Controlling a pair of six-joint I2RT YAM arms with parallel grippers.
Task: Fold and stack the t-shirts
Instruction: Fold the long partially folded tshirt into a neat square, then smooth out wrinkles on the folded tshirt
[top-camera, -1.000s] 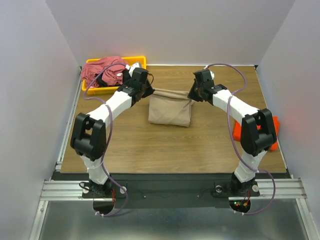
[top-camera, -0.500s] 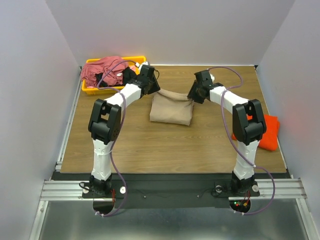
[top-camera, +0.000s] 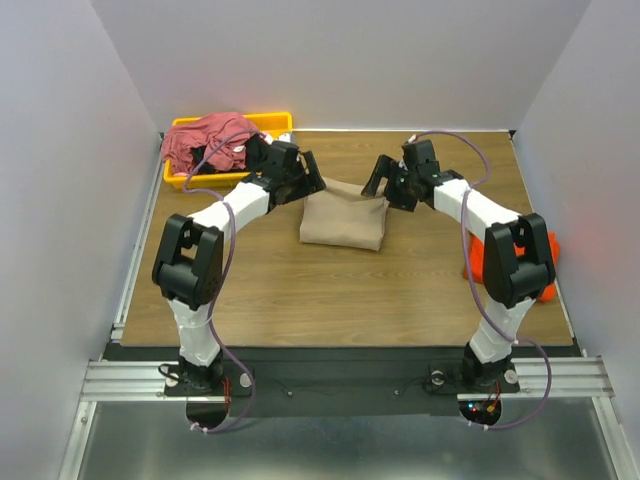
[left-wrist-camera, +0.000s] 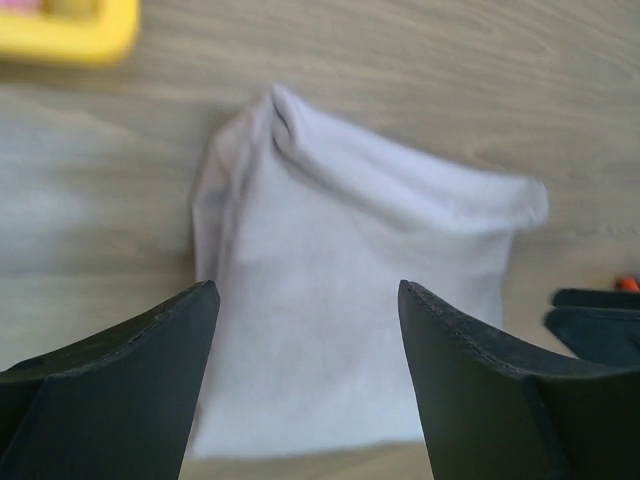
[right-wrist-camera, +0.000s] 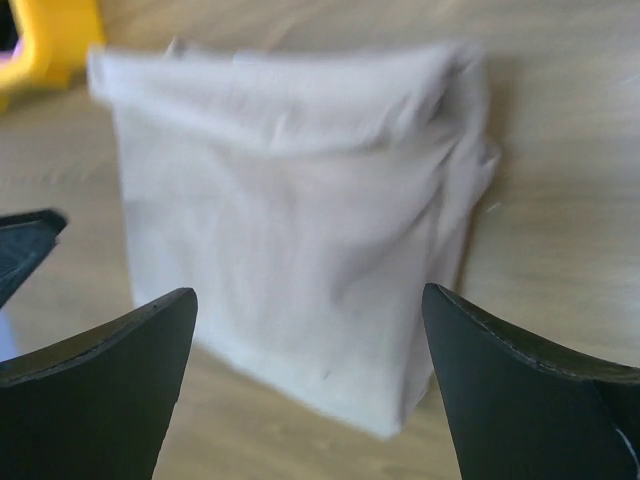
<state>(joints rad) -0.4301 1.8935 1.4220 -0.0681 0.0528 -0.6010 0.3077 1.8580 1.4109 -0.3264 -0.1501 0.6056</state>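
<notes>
A tan t-shirt (top-camera: 343, 220) lies folded in a rough rectangle on the wooden table, its far edge a little rumpled. My left gripper (top-camera: 308, 180) hovers open over its far left corner and my right gripper (top-camera: 383, 180) hovers open over its far right corner. In the left wrist view the tan t-shirt (left-wrist-camera: 350, 300) shows between the spread fingers of the left gripper (left-wrist-camera: 308, 295), untouched. The right wrist view shows the same t-shirt (right-wrist-camera: 300, 220) beyond the open right gripper (right-wrist-camera: 310, 300). An orange-red t-shirt (top-camera: 545, 272) lies at the right edge, partly behind the right arm.
A yellow bin (top-camera: 278, 120) stands at the back left corner with a dusty rose-red t-shirt (top-camera: 205, 142) heaped in it. Grey walls close in the table on three sides. The table's wood (top-camera: 330, 290) shows bare in front of the tan t-shirt.
Both grippers were shut on the tan t-shirt's far edge, holding it taut. They have opened and let it go, and the edge now rests slack on the table.
</notes>
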